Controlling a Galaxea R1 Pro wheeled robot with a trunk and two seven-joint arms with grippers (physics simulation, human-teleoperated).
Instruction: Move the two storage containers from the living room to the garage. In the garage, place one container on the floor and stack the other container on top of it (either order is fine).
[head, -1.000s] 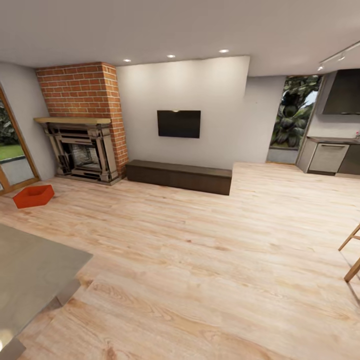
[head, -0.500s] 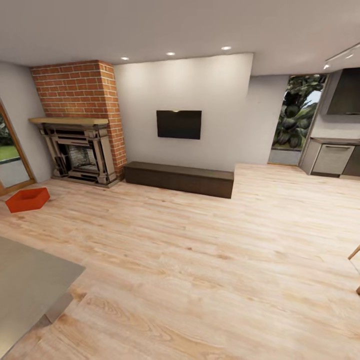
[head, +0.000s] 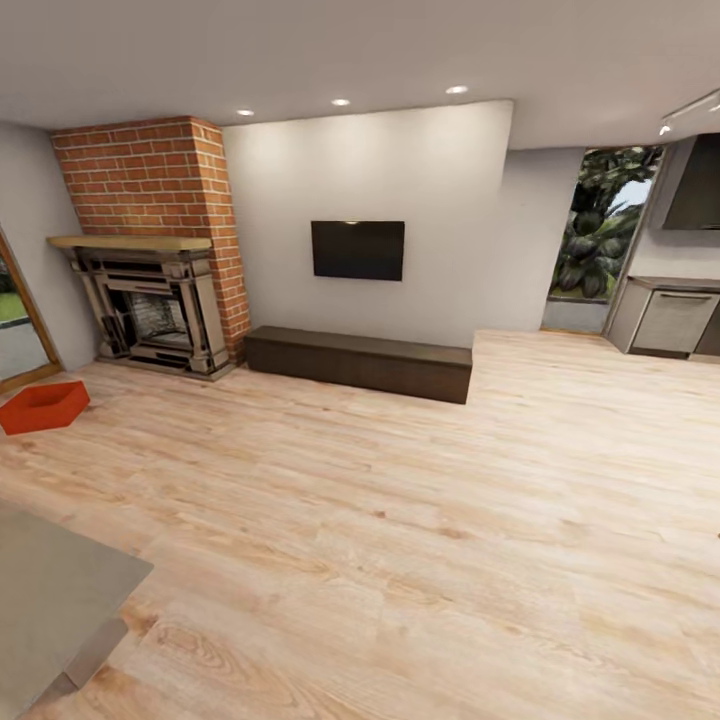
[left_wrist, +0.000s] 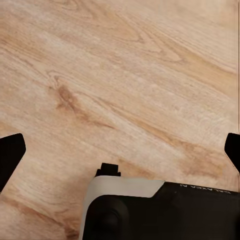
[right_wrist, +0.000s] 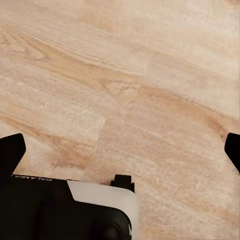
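Bright even render, recessed ceiling lights (head: 342, 102) glowing, wide-angle edge distortion, soft blur

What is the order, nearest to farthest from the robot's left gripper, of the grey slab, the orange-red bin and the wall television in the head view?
The left gripper hangs over the light wood-plank floor.
1. Flat grey slab, low left, closest.
2. Orange-red open-topped storage bin, on the floor, far left.
3. Black wall-mounted television, on the far wall, centre.

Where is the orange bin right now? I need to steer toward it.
In the head view the orange bin sits on the wood floor at the far left, in front of the brick fireplace.
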